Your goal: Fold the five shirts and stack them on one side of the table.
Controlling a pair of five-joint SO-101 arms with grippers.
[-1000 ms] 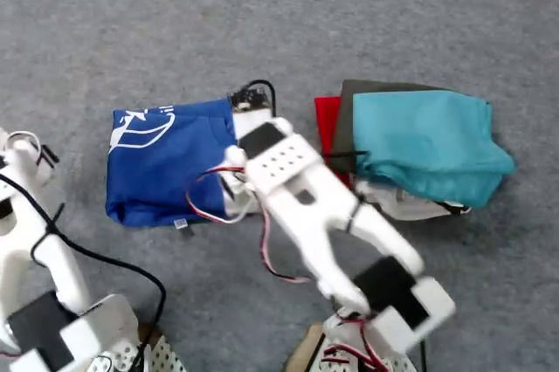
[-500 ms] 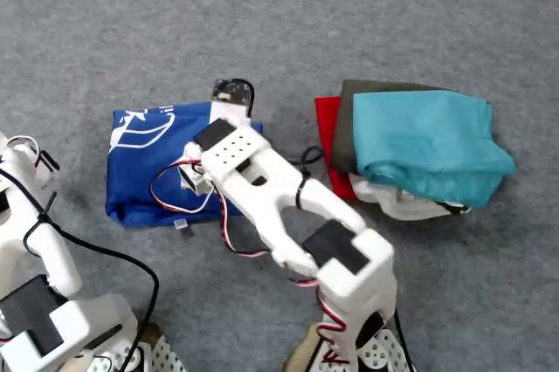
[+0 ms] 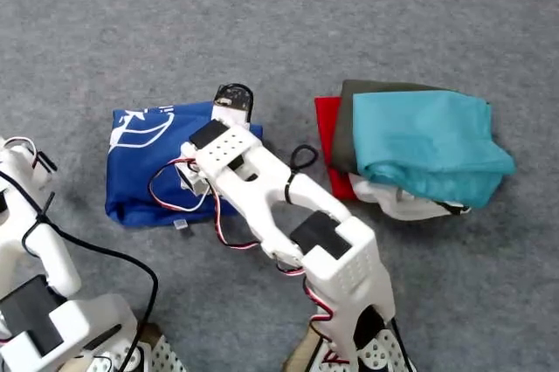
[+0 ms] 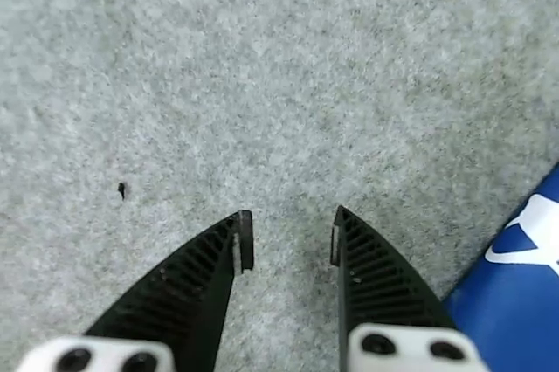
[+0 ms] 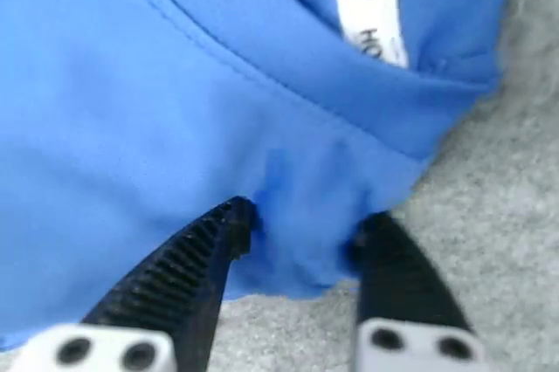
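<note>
A folded blue shirt [image 3: 153,162] with a white print lies left of the table's middle. My right gripper [image 3: 229,110] is down at the shirt's right edge. In the right wrist view it [image 5: 301,228] is open, its fingers on either side of a puckered bit of the blue shirt [image 5: 175,110] near the edge. On the right lies a pile of shirts: teal [image 3: 428,141] on top, dark olive [image 3: 345,127], red [image 3: 325,123] and white [image 3: 402,204] beneath. My left gripper [image 4: 290,237] is open over bare grey cloth, with a blue shirt corner [image 4: 524,258] beside it.
The table [image 3: 279,31] has a grey felt-like cover. My left arm [image 3: 22,189] stands at the near left edge with its cable looping over the table. My right arm's [image 3: 288,206] body stretches from the near edge across the gap between the blue shirt and the pile.
My right arm has swung left, from the gap beside the pile onto the blue shirt's right edge. The left arm has shifted slightly. The shirts lie as before.
</note>
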